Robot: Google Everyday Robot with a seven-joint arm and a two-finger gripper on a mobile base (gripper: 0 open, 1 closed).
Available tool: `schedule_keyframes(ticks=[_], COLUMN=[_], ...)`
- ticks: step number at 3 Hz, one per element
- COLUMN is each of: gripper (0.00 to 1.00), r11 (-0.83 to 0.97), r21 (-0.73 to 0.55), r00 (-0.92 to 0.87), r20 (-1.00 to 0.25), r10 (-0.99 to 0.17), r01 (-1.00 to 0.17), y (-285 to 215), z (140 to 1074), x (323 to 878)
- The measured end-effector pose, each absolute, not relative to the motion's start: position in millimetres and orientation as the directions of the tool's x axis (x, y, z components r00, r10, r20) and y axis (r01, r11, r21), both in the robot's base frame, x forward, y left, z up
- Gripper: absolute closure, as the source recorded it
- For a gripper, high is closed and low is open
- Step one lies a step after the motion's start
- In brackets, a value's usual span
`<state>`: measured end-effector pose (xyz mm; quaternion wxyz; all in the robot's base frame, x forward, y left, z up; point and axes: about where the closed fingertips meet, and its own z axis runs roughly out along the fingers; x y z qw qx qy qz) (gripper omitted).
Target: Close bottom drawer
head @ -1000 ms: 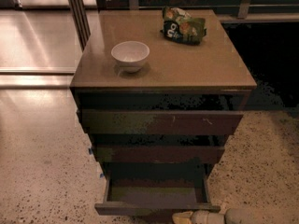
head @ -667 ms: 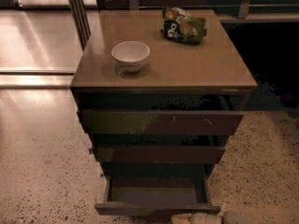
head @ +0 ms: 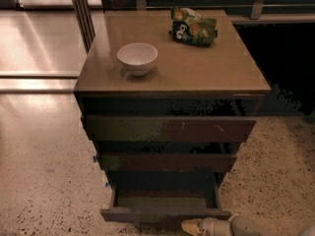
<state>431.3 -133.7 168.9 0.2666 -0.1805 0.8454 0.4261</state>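
The bottom drawer [head: 165, 214] is the lowest of three dark brown drawers in the cabinet. It stands pulled out, and its shallow grey-brown inner tray [head: 162, 200] shows. My gripper [head: 193, 226] is at the bottom edge of the camera view, just in front of the drawer's front, right of its middle. Its pale tip is at or very near the drawer front. The rest of the arm runs off to the lower right.
The middle drawer front [head: 167, 162] and the widest top drawer front [head: 170, 129] with white scratches sit above. On the cabinet top [head: 221, 73] stand a white bowl [head: 137, 58] and a green snack bag [head: 193, 27]. Speckled floor [head: 44, 181] lies on both sides.
The bottom drawer looks slightly further in than a second ago. The gripper stays at the drawer front near the bottom edge.
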Motion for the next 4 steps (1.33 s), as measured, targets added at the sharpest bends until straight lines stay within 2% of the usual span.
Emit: schedule_keyframes(ticks=[4], gripper=[1.00], r11=[0.687], r21=[0.449], r00=[-0.746], r20=[-0.632], r10=[-0.209], r01=[-0.572], y=[-170.6], z=[164.4], x=[525.8])
